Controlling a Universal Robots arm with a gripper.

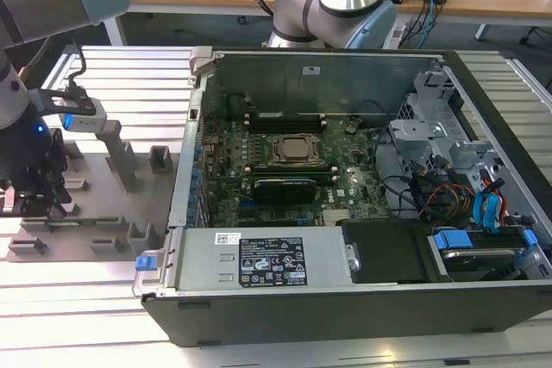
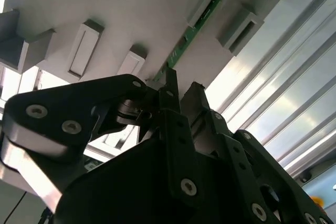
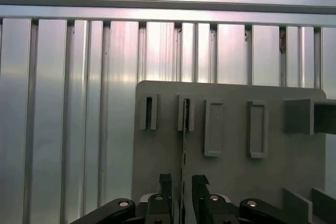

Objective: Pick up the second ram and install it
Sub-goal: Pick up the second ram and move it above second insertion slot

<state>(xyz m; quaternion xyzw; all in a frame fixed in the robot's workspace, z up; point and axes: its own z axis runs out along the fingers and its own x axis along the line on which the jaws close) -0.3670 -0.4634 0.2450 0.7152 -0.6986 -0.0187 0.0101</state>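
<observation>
Edgewise, the second ram point(image 2: 196, 27), a slim green board, stands in a narrow slot of the matte grey plastic tray point(image 3: 236, 177) on the ribbed aluminium bench point(image 3: 68, 103). The black jaws (angular, bolted links) hover above it, slightly open, with a thin gap on each side in the first wrist view.

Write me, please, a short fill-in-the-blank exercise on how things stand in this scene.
1. The second ram stands on its long ____ in a slot of the grey tray.
2. The gripper hovers above the second ram with its fingers ____.
3. The grey tray lies to the exterior view's ____ of the computer case.

Missing words: edge; open; left.
</observation>
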